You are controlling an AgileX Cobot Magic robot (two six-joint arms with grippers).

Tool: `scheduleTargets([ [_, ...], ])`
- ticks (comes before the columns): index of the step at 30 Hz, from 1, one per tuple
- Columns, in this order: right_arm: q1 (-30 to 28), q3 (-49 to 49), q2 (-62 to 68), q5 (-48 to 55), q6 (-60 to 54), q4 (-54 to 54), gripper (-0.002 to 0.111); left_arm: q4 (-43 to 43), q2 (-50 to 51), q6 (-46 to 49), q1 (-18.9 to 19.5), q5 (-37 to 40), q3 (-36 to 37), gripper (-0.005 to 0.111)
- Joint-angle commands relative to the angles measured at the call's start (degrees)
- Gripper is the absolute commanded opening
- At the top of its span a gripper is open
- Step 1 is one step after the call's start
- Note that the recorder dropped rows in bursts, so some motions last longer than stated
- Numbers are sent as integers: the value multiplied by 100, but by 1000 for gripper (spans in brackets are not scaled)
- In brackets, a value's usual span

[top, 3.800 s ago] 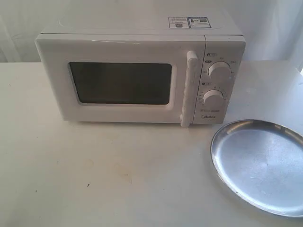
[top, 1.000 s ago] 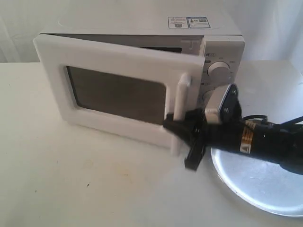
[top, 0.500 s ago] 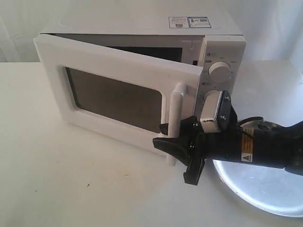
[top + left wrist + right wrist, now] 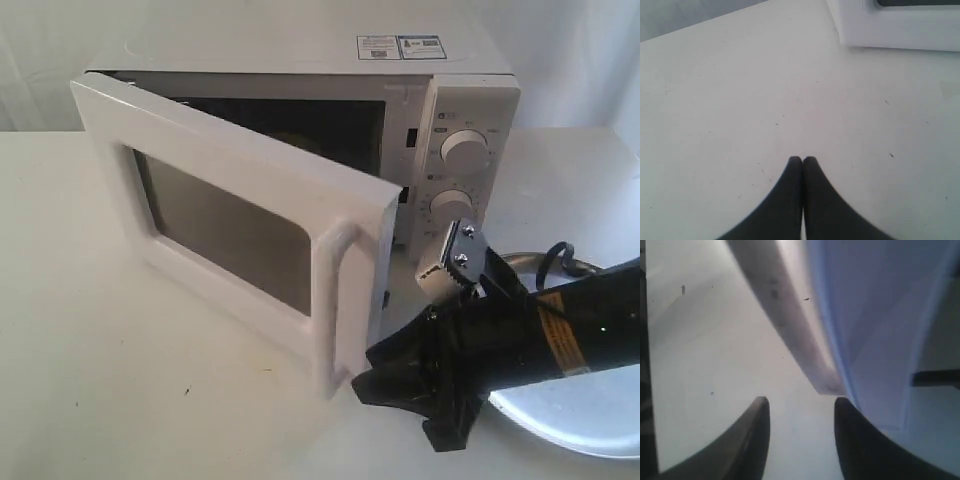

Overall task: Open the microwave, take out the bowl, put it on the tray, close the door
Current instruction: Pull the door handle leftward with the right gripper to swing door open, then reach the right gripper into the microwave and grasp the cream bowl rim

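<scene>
**Door's partway open, no bowl in sight yet**

Plain white table point(image 4: 120, 380) with a white curtain behind.

Exterior view: the microwave point(image 4: 470, 110) sits upper centre. The door point(image 4: 250, 150) is angled out toward the lower middle, and its bar handle point(image 4: 335, 300) is on the free edge. The right gripper point(image 4: 400, 410) is low at centre-right, just beside the door's bottom corner. The tray point(image 4: 600, 420) is lower right, half hidden under that arm. I can't see the bowl; the cavity is too dark to tell, so I'm guessing it's in there.

Left wrist view: the left gripper point(image 4: 802, 160) is pinched closed on nothing, over bare table. A white corner of the microwave point(image 4: 890, 30) shows at upper right.

Right wrist view: the right gripper's fingers are spread and empty. The door's lower edge point(image 4: 880, 315) is just past the fingertips point(image 4: 762, 402).

Handling guess: the door is stiff and hinged, so it should swing easily from a nudge on the free edge or a hook on the handle. A small ceramic bowl should be light but slick and chippable. I'd pinch the rim, one finger inside and one outside.
</scene>
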Motion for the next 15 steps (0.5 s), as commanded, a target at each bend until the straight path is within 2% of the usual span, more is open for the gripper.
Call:
scheduleTargets([
  [1,8,244,-675,-63,2081,-270,34,-22,-19,-19,-23,-4,12,0],
  [2,8,263,-758,159,2070,-270,31,-22,-19,-19,-23,-4,12,0],
  [4,8,252,-1018,1868,2080,-199,5,-22,-19,-19,-23,-4,12,0],
  [5,8,252,-1028,2230,2080,96,0,-22,-19,-19,-23,-4,12,0],
  [6,8,201,-1028,2920,1857,1132,0,-22,-19,-19,-23,-4,12,0],
  [7,8,156,-1007,3038,1576,1580,0,-22,-19,-19,-23,-4,12,0],
  [8,8,15,-927,2892,762,2151,0,-22,-19,-19,-23,-4,12,0],
  [9,8,-48,-875,2700,555,2251,0,-22,-19,-19,-23,-4,12,0],
  [11,88,-366,-599,1524,-63,2276,0,-22,-19,-19,-23,-4,12,0],
  [12,272,-605,-308,856,-802,2292,0,-22,-19,-19,-23,-4,12,0],
  [15,574,-968,134,350,-2212,2415,0,-22,-19,-19,-23,-4,12,0],
])
